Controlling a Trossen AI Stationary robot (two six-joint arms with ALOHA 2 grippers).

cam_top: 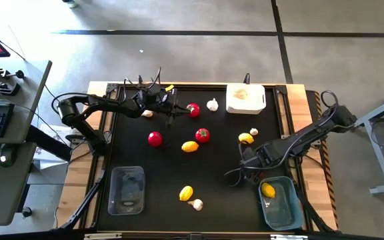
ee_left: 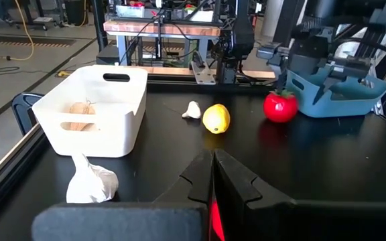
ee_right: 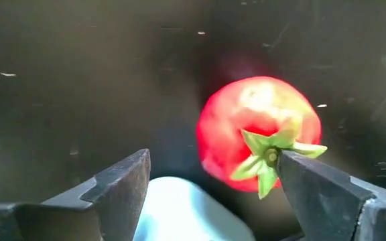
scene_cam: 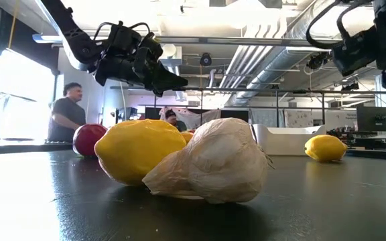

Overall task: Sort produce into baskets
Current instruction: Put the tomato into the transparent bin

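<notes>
Three lemons (cam_top: 189, 147) and scattered garlic (cam_top: 212, 105) between the baskets (cam_top: 246, 99).

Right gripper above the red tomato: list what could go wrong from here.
1. The red tomato sits off-centre in the open right gripper, close to one finger. Closing may nudge it so it rolls away.
2. The blue basket beside it already holds a lemon. Dropping the tomato there would likely mix kinds.
</notes>
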